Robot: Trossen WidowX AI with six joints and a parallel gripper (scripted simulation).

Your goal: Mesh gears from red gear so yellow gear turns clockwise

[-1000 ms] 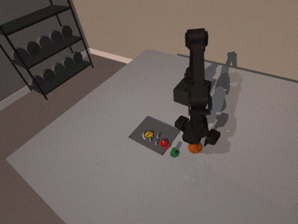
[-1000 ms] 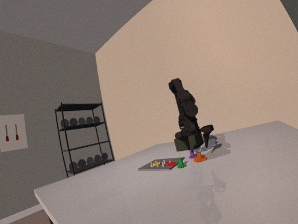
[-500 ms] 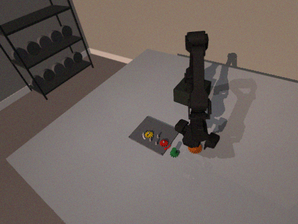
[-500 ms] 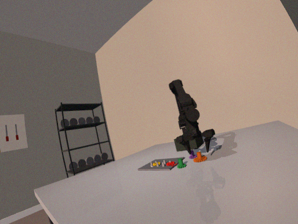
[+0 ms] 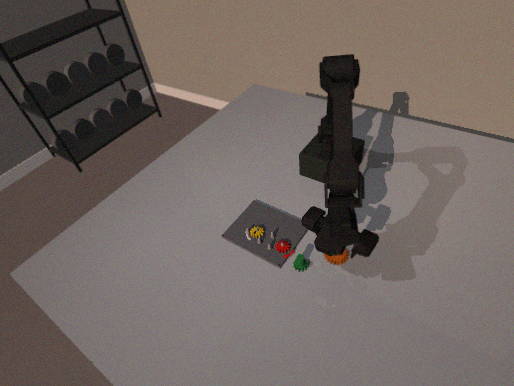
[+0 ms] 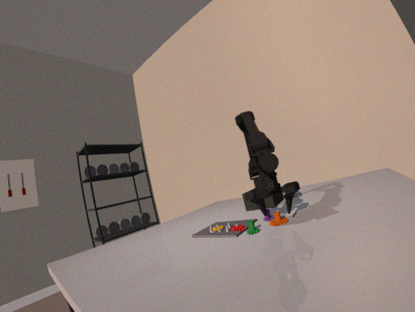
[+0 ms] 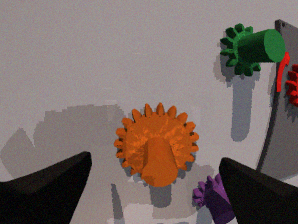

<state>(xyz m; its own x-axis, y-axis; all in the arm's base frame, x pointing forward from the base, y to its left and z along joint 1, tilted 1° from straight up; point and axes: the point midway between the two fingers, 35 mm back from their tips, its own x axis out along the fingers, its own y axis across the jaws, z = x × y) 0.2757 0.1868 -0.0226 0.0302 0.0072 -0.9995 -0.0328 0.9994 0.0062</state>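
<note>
My gripper (image 6: 278,213) (image 7: 157,163) is open, fingers pointing down, low over the orange gear (image 5: 336,257) (image 6: 278,221) (image 7: 131,145). The gear's upright handle shows between the fingertips in the wrist view. The purple gear (image 6: 268,218) (image 7: 216,201) stands beside one finger and is hidden in the top view. The green gear (image 5: 300,264) (image 6: 253,230) (image 7: 235,50) stands beside the grey board (image 5: 242,240) (image 6: 202,236) (image 7: 285,150). The red gear (image 5: 282,248) (image 6: 238,228) and yellow gear (image 5: 257,231) (image 6: 216,228) sit on the board, with bare pegs between and beside them.
The red arrow (image 5: 289,254) (image 7: 281,77) is at the board's edge near the green gear. The white arrow (image 5: 247,234) is beside the yellow gear. The arm's base box (image 5: 313,162) is behind the board. A shelf rack (image 5: 95,80) (image 6: 117,176) stands beyond the table.
</note>
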